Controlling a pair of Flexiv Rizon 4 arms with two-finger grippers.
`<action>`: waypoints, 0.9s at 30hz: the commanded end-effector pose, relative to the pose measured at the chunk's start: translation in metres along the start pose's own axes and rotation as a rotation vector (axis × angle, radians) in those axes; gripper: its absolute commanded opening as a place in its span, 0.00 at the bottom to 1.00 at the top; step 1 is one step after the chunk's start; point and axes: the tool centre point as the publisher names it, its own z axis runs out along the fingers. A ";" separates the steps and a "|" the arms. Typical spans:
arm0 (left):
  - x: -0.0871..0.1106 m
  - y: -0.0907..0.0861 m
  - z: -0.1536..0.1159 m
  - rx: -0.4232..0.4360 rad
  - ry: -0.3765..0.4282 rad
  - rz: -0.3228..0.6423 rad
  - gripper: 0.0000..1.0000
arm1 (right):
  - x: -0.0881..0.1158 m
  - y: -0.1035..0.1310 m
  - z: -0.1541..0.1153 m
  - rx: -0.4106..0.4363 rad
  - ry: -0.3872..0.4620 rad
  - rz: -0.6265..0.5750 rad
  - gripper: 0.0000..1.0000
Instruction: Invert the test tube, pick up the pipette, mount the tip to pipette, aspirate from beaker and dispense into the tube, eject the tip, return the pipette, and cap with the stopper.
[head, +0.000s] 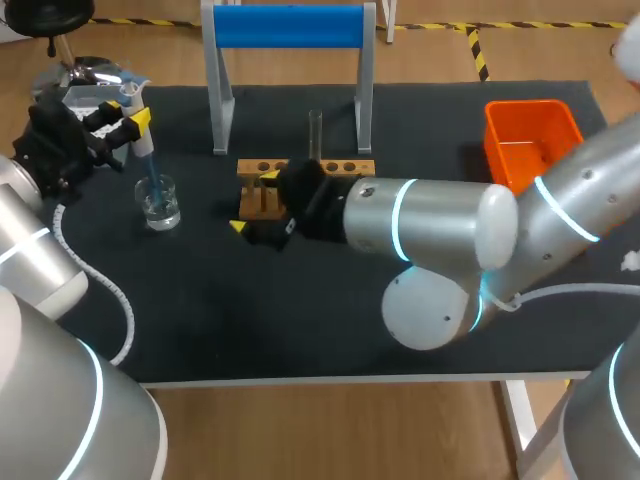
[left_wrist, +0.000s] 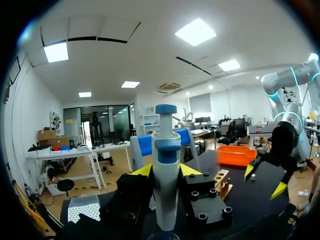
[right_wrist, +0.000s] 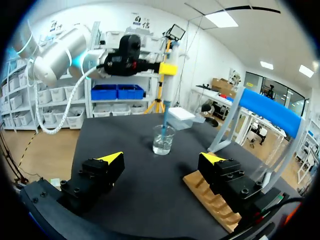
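Pipette (head: 142, 145) tip dipped in beaker (head: 159, 204) to aspirate | left gripper (left_wrist: 165, 172) clamps it | right gripper (head: 252, 203) open at rack (head: 345, 167)

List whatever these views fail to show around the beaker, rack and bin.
Wooden rack: in the head view the right end effector covers its middle holes.
Orange bin: the right arm hides part of it in the head view.
Beaker: liquid level too small to read in the head view; the left wrist view's edge cuts it off below the pipette.
Test tube: too thin and clear in the head view to judge contents.
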 end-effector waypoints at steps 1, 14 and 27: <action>0.001 0.000 0.000 0.001 -0.003 0.001 0.00 | -0.024 0.017 -0.036 0.017 0.249 -0.002 1.00; 0.001 0.000 0.000 0.001 -0.003 0.001 0.00 | -0.046 0.045 -0.054 -0.005 0.399 -0.018 1.00; 0.001 0.000 0.000 0.001 -0.003 0.001 0.00 | -0.062 0.080 -0.054 -0.040 0.537 -0.103 1.00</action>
